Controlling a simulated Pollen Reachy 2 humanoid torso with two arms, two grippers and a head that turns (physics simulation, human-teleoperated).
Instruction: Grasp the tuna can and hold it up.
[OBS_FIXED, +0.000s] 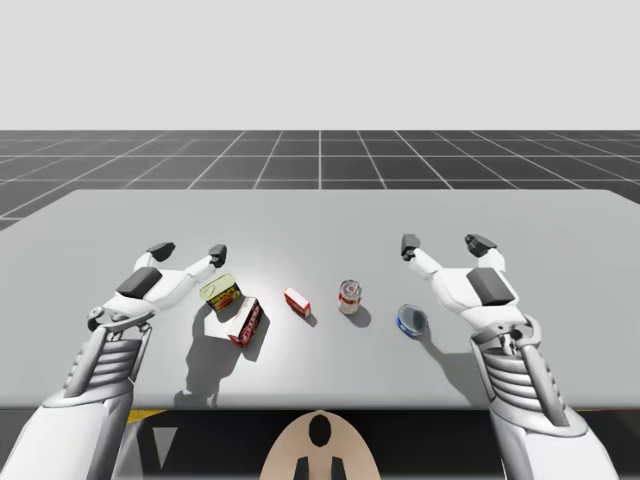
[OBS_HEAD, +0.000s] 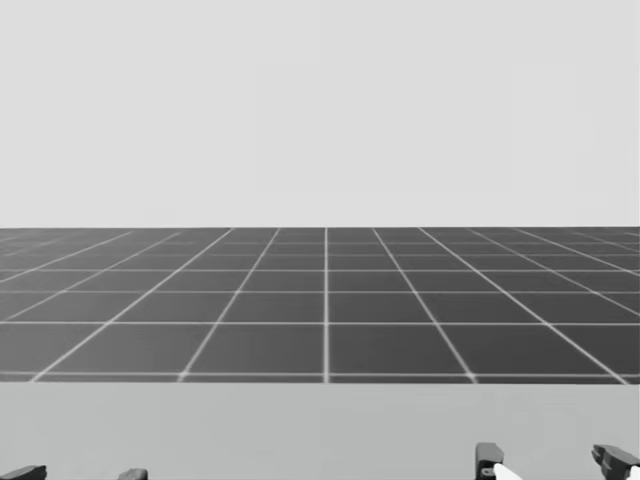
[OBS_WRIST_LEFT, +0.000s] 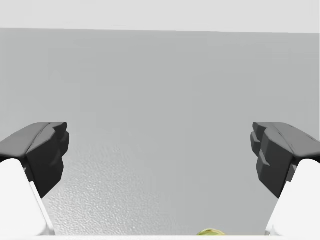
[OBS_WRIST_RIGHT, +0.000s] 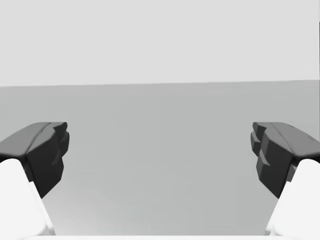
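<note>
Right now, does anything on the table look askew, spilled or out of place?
The flat blue can looks tipped up on its edge, round face showing, instead of lying flat. Nothing looks spilled or damaged.

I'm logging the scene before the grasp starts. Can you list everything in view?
tuna can: one, blue, flat, on the table beside my right wrist.
round can: one, red and white, upright, mid-table, left of the tuna can.
small box: one, red and white, left of the round can.
larger box: one, red and white, left of the small box.
yellow-green can: one, next to the larger box, close to the left gripper.
table: one, grey, under all of these.
left gripper: one, white with dark fingertips, open, holding nothing.
right gripper: one, same colours, open, holding nothing, farther out over the table than the tuna can.
</note>
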